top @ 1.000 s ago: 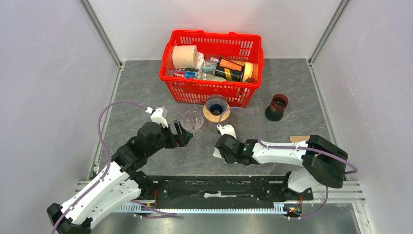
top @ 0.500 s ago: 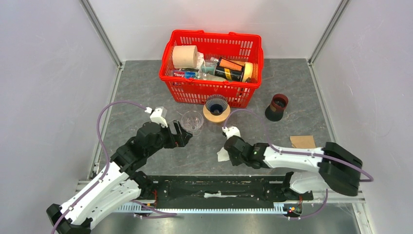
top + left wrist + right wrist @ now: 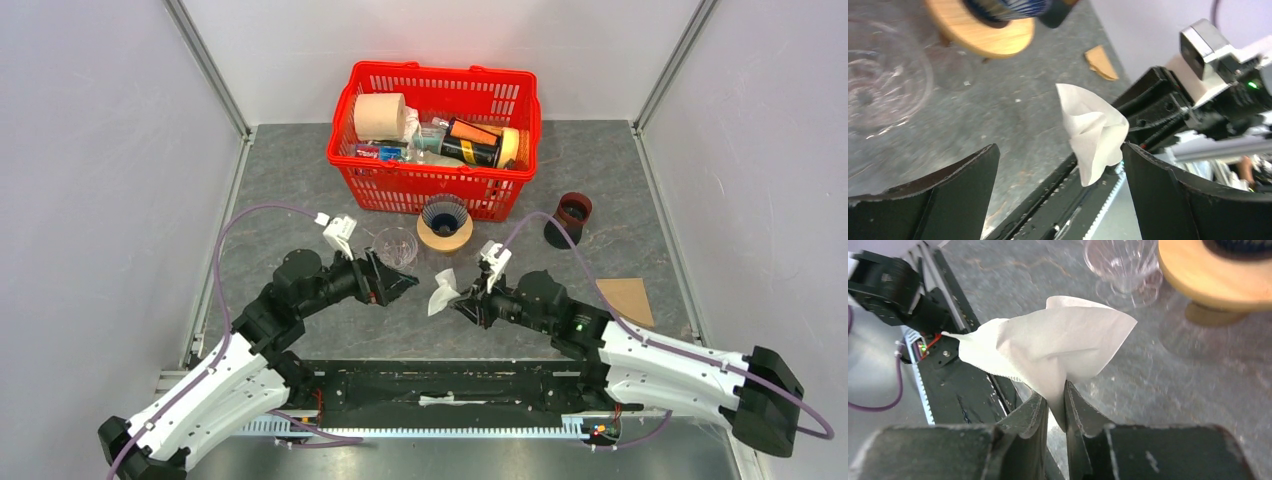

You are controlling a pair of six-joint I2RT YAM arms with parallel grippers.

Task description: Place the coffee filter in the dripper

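Note:
My right gripper [image 3: 458,300] [image 3: 1055,400] is shut on the lower edge of the white paper coffee filter [image 3: 441,291] [image 3: 1058,347], holding it crumpled above the table. My left gripper [image 3: 405,285] [image 3: 1060,150] stands wide open facing it, and the filter [image 3: 1093,132] hangs near its right finger without touching. A clear ribbed glass dripper [image 3: 395,245] [image 3: 1120,262] stands just behind the left gripper. A blue ribbed dripper on a wooden ring [image 3: 445,222] [image 3: 980,30] sits next to it, by the basket.
A red basket [image 3: 435,70] with a paper roll, a can and other goods stands at the back. A dark brown cup [image 3: 570,218] is at the right, a brown paper piece [image 3: 628,298] lies near the right arm. The black rail [image 3: 450,385] runs along the near edge.
My right gripper closed on the filter, lifted it off the table and swung round to point left. My left gripper shifted right toward the filter, still open.

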